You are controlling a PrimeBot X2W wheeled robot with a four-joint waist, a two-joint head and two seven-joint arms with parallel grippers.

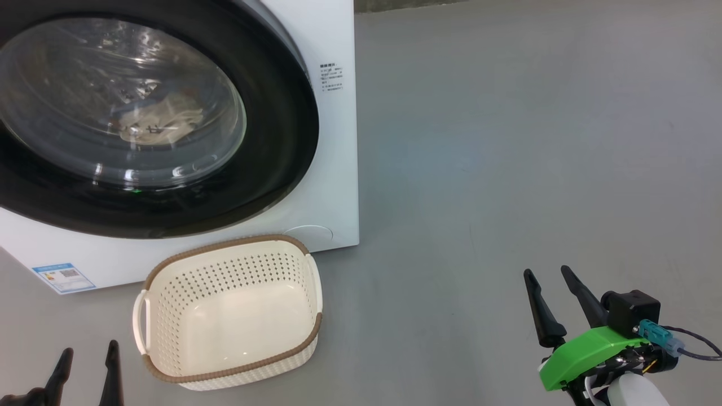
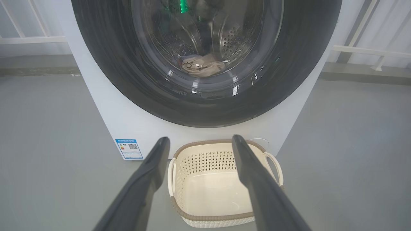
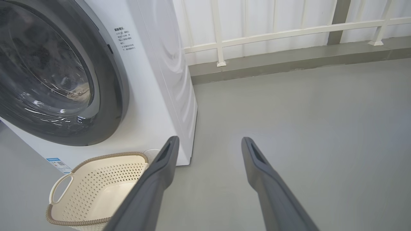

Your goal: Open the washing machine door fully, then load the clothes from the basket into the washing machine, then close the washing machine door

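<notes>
Fingers of the left claw (image 1: 90, 351) stand spread at the near left, with nothing between them, their tips pointing toward the far side. The right claw (image 1: 546, 272) sits at the near right, also spread and holding nothing, with a bright green cover (image 1: 586, 349) on the wrist behind it. Both hover over the grey floor (image 1: 507, 141), well apart from each other.

Just right of the left claw, the basket (image 1: 225, 243) rests on the floor, upright, with its smooth cream bottom showing and one handle turned toward that claw. In the left wrist view the basket lies between and beyond the two dark fingers.

Just beyond the basket stands the washing machine (image 1: 333, 169), its white front close to the basket's far rim. A blue label (image 1: 63, 277) sits at its lower left corner and a small block of printed text (image 1: 331, 77) near its right edge. The door (image 1: 282, 141) lies shut against the front, its glossy black rim ringing the bulging glass.

Through that glass the clothes (image 1: 158, 121) show as a pale cream bundle low in the perforated drum; the print can't be made out. Beyond the machine, the right wrist view shows a white railing (image 3: 289, 30) along a low grey kerb.
</notes>
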